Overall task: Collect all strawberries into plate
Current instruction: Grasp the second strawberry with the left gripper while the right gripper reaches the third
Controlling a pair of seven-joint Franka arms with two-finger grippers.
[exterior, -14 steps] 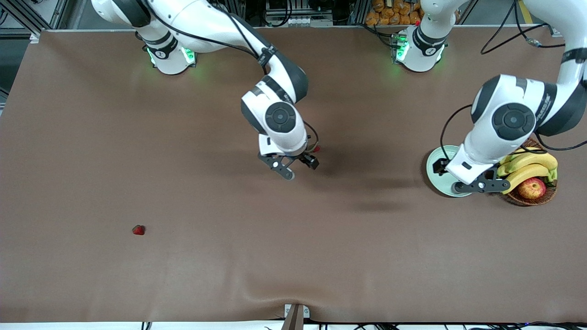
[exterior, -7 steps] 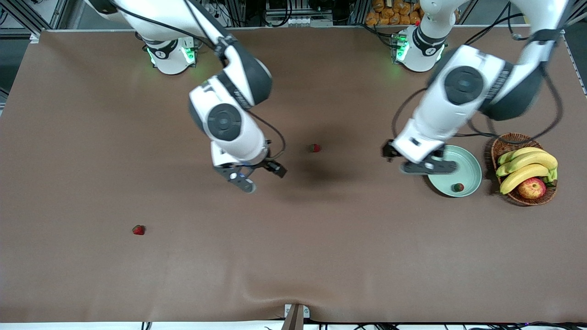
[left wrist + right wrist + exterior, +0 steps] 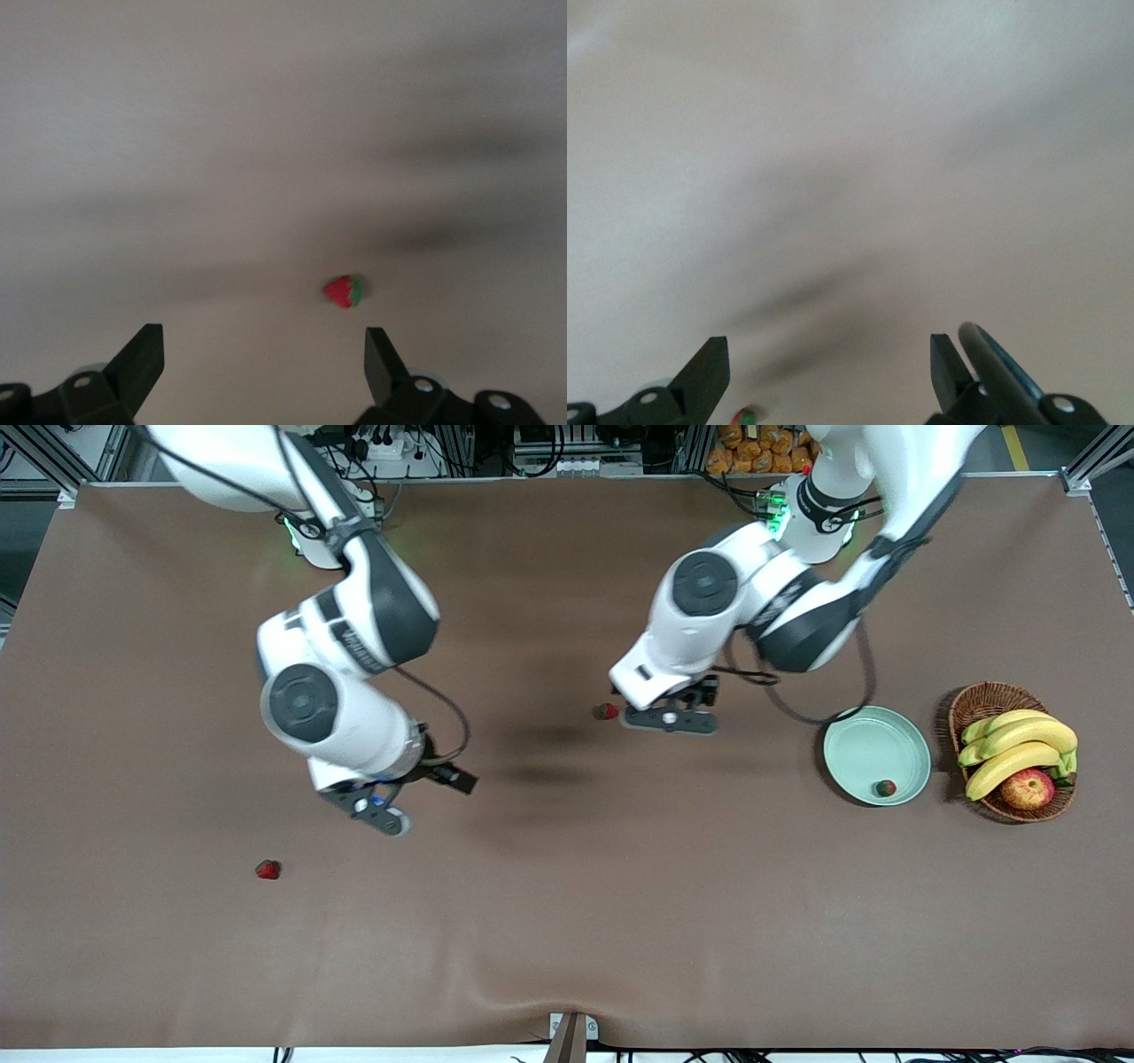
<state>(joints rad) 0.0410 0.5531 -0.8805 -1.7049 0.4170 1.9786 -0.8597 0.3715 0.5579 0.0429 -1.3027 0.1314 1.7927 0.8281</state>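
One strawberry (image 3: 606, 711) lies mid-table, and my left gripper (image 3: 673, 708) hangs open and empty just beside it; the left wrist view shows this berry (image 3: 345, 290) a little ahead of the left gripper (image 3: 261, 341). Another strawberry (image 3: 884, 787) rests in the pale green plate (image 3: 864, 744). A third strawberry (image 3: 267, 869) lies toward the right arm's end, nearer the front camera. My right gripper (image 3: 416, 797) is open and empty over bare table between the mid-table berry and that one. In the right wrist view a berry (image 3: 747, 416) peeks in by the right gripper (image 3: 828, 350).
A wicker basket (image 3: 983, 700) with bananas (image 3: 1019, 744) and an apple (image 3: 1028, 788) stands beside the plate at the left arm's end. The brown table cover (image 3: 567, 921) has a small ridge at its front edge.
The left arm swung from over the plate to beside the mid-table strawberry, uncovering a berry in the plate. The right arm left that mid-table berry and moved toward its own end.
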